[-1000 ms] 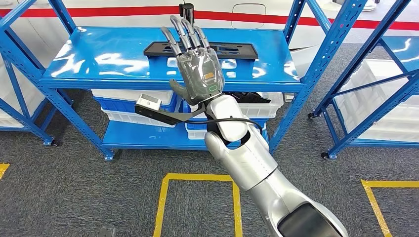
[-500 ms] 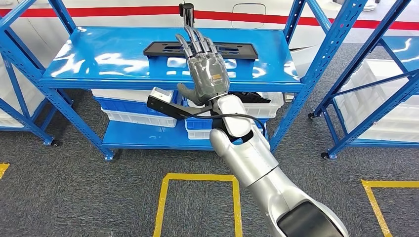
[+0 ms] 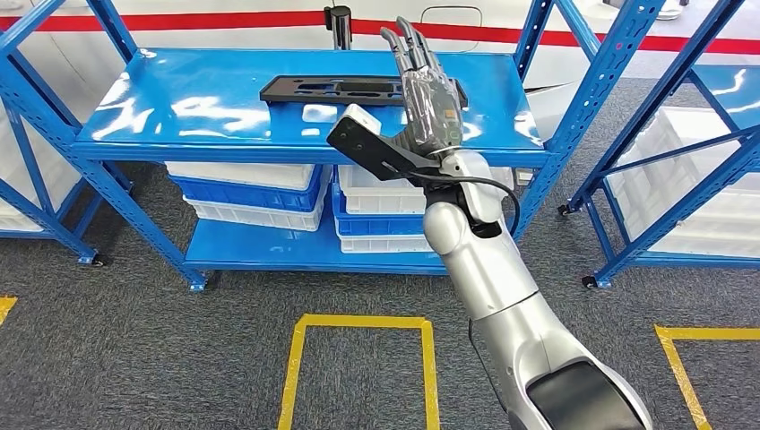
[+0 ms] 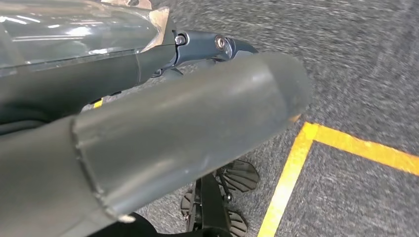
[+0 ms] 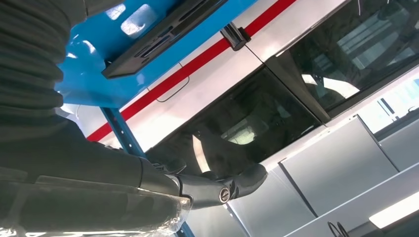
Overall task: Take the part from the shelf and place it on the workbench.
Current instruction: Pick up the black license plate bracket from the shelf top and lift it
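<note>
No legible text, label, brand or number appears in any view. The only markings are wordless: a red barrier belt stretched in front of the white vehicle behind the blue shelf (image 3: 179, 125), and yellow tape lines (image 3: 296, 367) forming box outlines on the grey carpet floor (image 3: 134, 340).

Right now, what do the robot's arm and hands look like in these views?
The right arm is glossy silver in rounded segments, with a dark panel near the shoulder and a black cable looping by the wrist. The right hand is grey under clear film, with darker fingers. The left hand shows a thick grey thumb.
</note>
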`<act>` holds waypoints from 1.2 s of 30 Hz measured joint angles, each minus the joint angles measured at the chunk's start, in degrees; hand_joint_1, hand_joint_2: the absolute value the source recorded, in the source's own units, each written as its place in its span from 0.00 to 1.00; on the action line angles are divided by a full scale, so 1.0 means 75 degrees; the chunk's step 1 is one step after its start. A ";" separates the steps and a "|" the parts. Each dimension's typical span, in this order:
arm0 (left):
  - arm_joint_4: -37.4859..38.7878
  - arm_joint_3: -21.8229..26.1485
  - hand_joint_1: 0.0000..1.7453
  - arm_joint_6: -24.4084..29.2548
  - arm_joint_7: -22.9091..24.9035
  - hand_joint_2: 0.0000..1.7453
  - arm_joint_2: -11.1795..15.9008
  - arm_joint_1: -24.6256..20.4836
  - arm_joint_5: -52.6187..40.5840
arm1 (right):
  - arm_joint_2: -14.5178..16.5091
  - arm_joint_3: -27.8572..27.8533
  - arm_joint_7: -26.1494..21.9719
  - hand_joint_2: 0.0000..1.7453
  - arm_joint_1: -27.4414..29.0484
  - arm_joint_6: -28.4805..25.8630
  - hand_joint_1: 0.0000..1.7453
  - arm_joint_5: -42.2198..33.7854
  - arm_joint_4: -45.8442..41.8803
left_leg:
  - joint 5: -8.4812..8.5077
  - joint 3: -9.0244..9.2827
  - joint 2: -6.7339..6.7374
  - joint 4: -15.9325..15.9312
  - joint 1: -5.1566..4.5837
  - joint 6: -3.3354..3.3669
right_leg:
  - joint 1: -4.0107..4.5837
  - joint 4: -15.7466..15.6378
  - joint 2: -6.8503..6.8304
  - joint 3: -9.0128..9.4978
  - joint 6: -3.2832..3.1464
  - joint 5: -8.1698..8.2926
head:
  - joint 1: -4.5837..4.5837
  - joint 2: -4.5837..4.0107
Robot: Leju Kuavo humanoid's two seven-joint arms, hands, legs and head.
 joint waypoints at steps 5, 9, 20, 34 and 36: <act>0.0000 0.0264 0.00 0.0060 0.0001 0.00 0.0000 0.0074 0.0073 | -0.0065 0.0000 -0.0092 1.00 -0.0111 -0.0149 0.00 -0.0109 0.0180 | 0.0000 0.0000 -0.0002 0.0000 0.0000 0.0000 | 0.0000 0.0000 0.0000 0.0000 0.0000 0.0000 | 0.0000 0.0001; 0.0000 0.0409 0.00 0.0102 0.0028 0.00 0.0000 0.0075 0.0095 | -0.0063 0.0010 -0.0208 1.00 -0.0276 -0.0271 0.00 -0.0206 0.0506 | 0.0000 0.0001 -0.0001 0.0000 0.0001 0.0000 | 0.0000 0.0000 0.0000 0.0001 0.0000 0.0000 | -0.0001 0.0000; 0.0000 0.0600 0.00 0.0264 0.0054 0.00 0.0000 0.0030 0.0138 | 0.0037 0.0152 -0.0309 1.00 -0.0659 -0.0482 0.00 -0.0286 0.1347 | 0.0001 -0.0001 -0.0001 0.0000 0.0003 -0.0001 | 0.0000 0.0001 0.0000 0.0002 0.0000 0.0000 | -0.0001 0.0000; 0.0000 0.0659 0.00 0.0254 -0.0023 0.00 0.0040 0.0008 0.0140 | 0.0153 0.0219 -0.0451 1.00 -0.0804 -0.0654 0.00 -0.0377 0.1865 | -0.0006 -0.0002 -0.0010 0.0030 -0.0029 0.0009 | -0.0089 -0.0007 -0.0003 0.0000 0.0010 0.0007 | -0.0002 0.0000; 0.0000 0.0670 0.00 0.0248 -0.0042 0.00 0.0053 0.0006 0.0140 | 0.0162 0.0224 -0.0471 1.00 -0.0821 -0.0683 0.00 -0.0403 0.1927 | -0.0013 -0.0004 -0.0012 0.0045 -0.0037 0.0021 | -0.0111 -0.0013 -0.0003 -0.0001 0.0019 0.0012 | -0.0002 0.0000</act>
